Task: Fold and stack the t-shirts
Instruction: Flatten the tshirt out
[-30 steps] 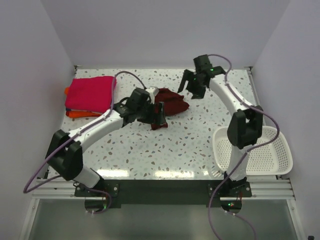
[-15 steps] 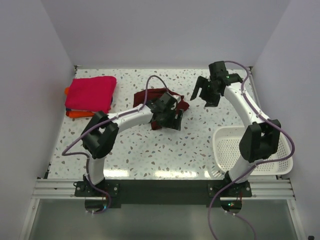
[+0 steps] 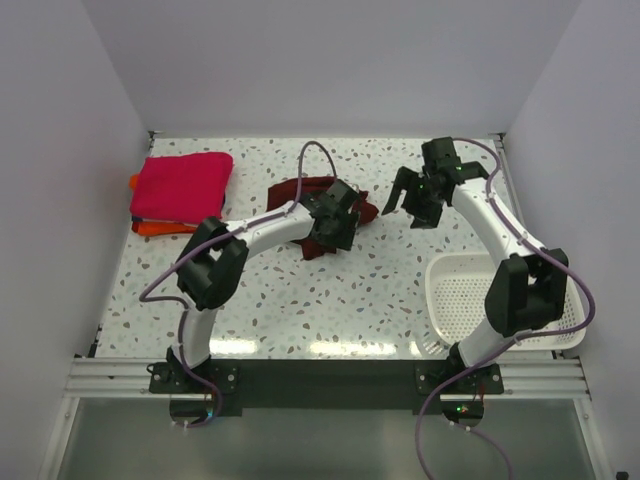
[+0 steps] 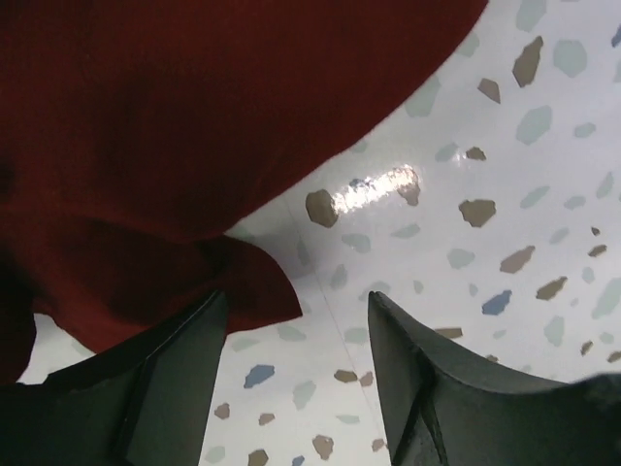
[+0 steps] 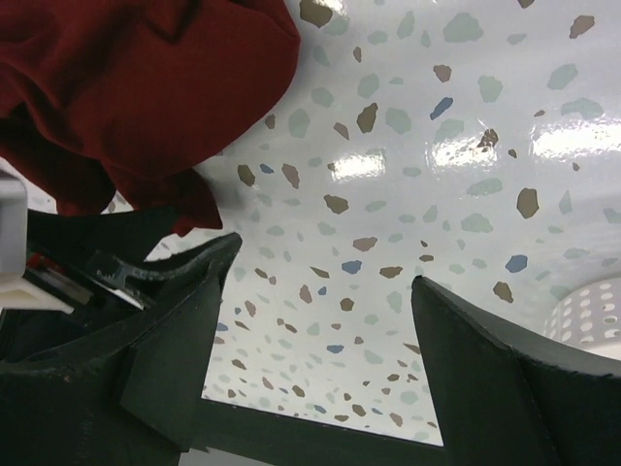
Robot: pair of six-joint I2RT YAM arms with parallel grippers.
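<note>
The dark maroon t-shirt (image 3: 300, 190) lies crumpled on the table's middle back. It fills the upper left of the left wrist view (image 4: 175, 126) and the right wrist view (image 5: 146, 87). My left gripper (image 3: 338, 228) is open and empty, low over the shirt's right front edge; its left finger (image 4: 165, 388) is by a cloth corner. My right gripper (image 3: 408, 198) is open and empty, to the right of the shirt and apart from it. The magenta-pink shirt (image 3: 180, 186) lies folded on the orange shirt (image 3: 160, 228) at the back left.
A white slotted basket (image 3: 540, 305) stands at the front right of the speckled table; its rim shows in the right wrist view (image 5: 592, 316). The left arm's cable (image 3: 310, 160) loops over the shirt. Walls close the table on three sides.
My left arm has swung right and folded back, bringing its gripper over the shirt's right edge. My right gripper moved right, away from the shirt, then settled slightly nearer the front.
</note>
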